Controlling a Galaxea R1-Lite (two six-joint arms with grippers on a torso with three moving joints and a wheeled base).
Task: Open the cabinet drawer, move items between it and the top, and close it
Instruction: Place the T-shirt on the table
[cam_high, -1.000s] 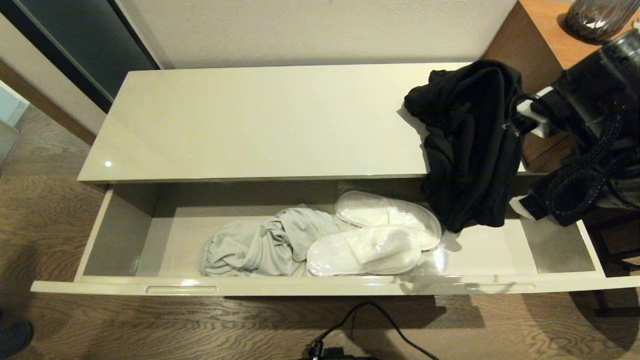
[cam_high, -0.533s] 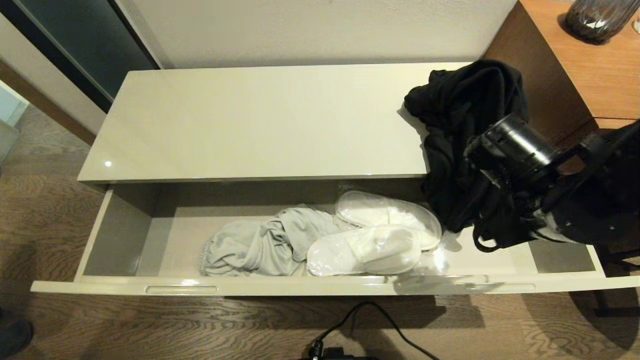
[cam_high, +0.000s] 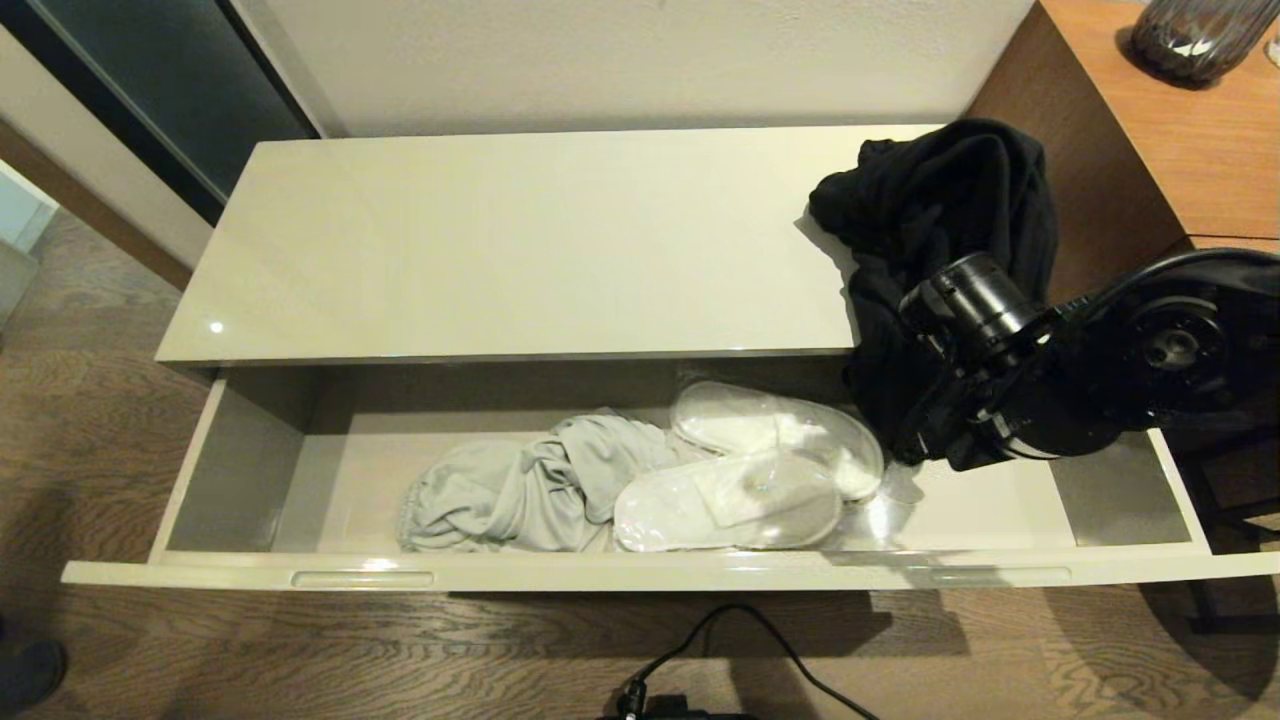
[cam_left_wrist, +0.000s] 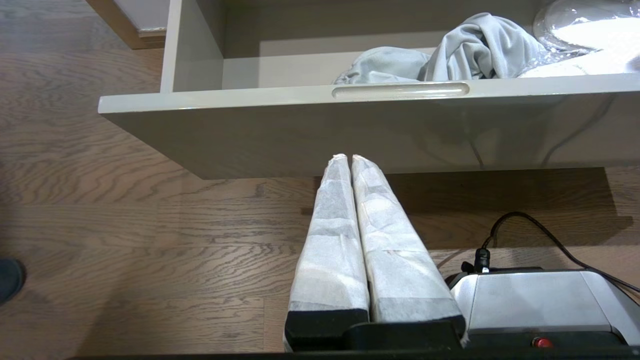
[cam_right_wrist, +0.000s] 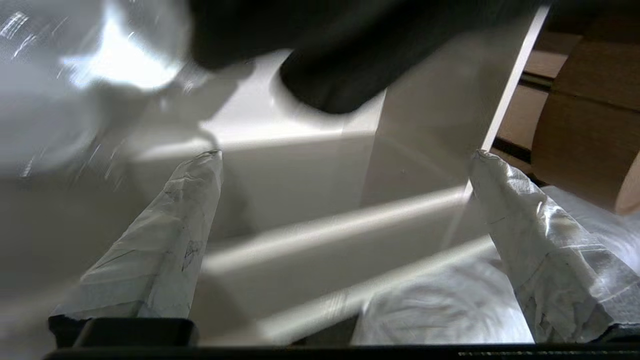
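Drawer (cam_high: 250, 470) pulled fully out toward the near side, as wide as the cabinet, two handle slots (cam_high: 362, 579) along its front edge. Inside, at the middle: grey garment (cam_high: 520, 485) bunched up, elastic waistband toward the near left. Just right of it and touching, two white slippers (cam_high: 760, 470) in clear sleeves, one nearer, one farther, overlapping. Right end of the drawer floor bare and glossy.

Black garment (cam_high: 930, 220) heaped on the far right of the top (cam_high: 520, 240), draped over the top's near edge and hanging down into the drawer's right part. Rest of the top bare, a small glint near its near-left corner.

Right gripper (cam_right_wrist: 345, 165) low over the right part of the drawer, just under the hanging black cloth; fingers (cam_right_wrist: 165, 240) spread wide, nothing between them. In the head view, only the right arm's dark wrist visible, overlapping the lower part of the black garment.

Left gripper (cam_left_wrist: 350, 160) parked low in front of the drawer, below the left handle slot, over the floor; fingers pressed together, holding nothing.

Wood unit (cam_high: 1150, 130) to the far right, a dark glass vessel (cam_high: 1195, 35) on it. Black cable (cam_high: 740, 650) on the wood floor (cam_high: 150, 650), near side.
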